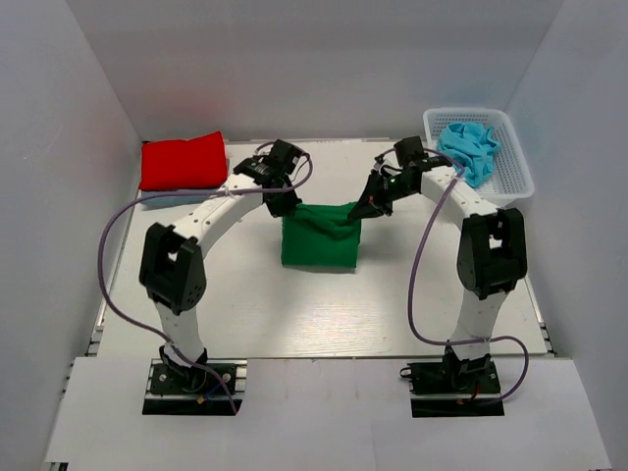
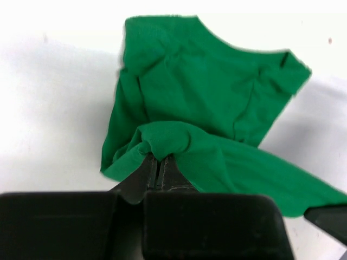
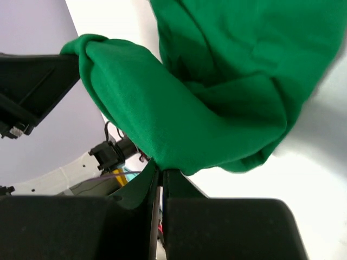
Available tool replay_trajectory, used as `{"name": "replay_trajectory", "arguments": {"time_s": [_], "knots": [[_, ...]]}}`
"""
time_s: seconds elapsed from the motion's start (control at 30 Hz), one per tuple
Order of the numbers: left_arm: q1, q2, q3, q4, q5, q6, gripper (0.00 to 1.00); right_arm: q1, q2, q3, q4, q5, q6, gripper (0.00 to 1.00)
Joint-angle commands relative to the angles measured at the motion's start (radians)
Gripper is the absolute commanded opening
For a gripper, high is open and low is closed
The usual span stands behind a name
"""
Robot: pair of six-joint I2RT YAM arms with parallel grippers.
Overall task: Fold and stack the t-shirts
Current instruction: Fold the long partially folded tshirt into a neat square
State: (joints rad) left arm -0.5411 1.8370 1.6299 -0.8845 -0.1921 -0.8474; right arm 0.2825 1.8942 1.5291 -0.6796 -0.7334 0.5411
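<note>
Green t-shirt (image 1: pixel 322 245): your left claw (image 2: pixel 157 162) pinches one upper corner, your right claw (image 3: pixel 161 172) the other, over the table (image 1: pixel 245 304).

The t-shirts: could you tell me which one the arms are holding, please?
The dark green t-shirt, mid-table: left gripper and right gripper grip its top corners. The red t-shirt lies folded far left; the turquoise t-shirt sits in the basket.

We cannot see the fingertips of the left hand (image 2: pixel 157 166) or the right hand (image 3: pixel 161 174), buried in folds of the green t-shirt (image 2: pixel 217 97), which the right wrist view cuts off at top and right, while a pale blue cloth (image 1: pixel 167 199) shows only a sliver beneath the red t-shirt (image 1: pixel 183 162).
</note>
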Motion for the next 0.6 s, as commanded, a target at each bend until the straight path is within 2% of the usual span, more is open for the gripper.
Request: {"name": "replay_trajectory", "arguments": {"time_s": [0.0,0.17,0.23,0.27,0.33,0.37,0.4,0.43,0.47,0.5,0.57], "knots": [[0.035,0.057,0.099,-0.002,-0.015,0.016,0.0,-0.025,0.058,0.081,0.028,-0.029,0.011,0.0],[0.058,0.162,0.186,0.031,-0.006,0.025,0.0,-0.048,0.192,0.182,0.106,0.023,0.046,0.0],[0.067,0.203,0.237,0.032,-0.039,0.025,0.0,-0.048,0.227,0.21,0.199,0.043,0.039,0.0],[0.076,0.246,0.254,0.032,-0.055,0.025,0.1,-0.051,0.288,0.271,0.212,0.043,0.039,0.03],[0.086,0.287,0.306,0.071,-0.055,0.025,0.46,-0.052,0.325,0.311,0.274,0.046,0.028,0.08],[0.095,0.3,0.306,0.106,-0.055,0.043,0.88,-0.054,0.362,0.342,0.297,0.066,0.036,0.29],[0.095,0.32,0.317,0.131,-0.069,0.06,1.0,-0.055,0.373,0.345,0.328,0.101,0.017,0.49],[0.105,0.32,0.338,0.169,-0.069,0.074,1.0,-0.057,0.388,0.367,0.395,0.129,0.011,0.7],[0.105,0.336,0.363,0.154,-0.069,0.074,1.0,-0.055,0.407,0.417,0.393,0.143,-0.006,0.86],[0.118,0.337,0.405,0.141,-0.057,0.074,1.0,-0.055,0.416,0.475,0.362,0.14,-0.044,0.9],[0.118,0.337,0.415,0.13,-0.034,0.083,1.0,-0.051,0.39,0.502,0.301,0.172,-0.119,0.9]]}}
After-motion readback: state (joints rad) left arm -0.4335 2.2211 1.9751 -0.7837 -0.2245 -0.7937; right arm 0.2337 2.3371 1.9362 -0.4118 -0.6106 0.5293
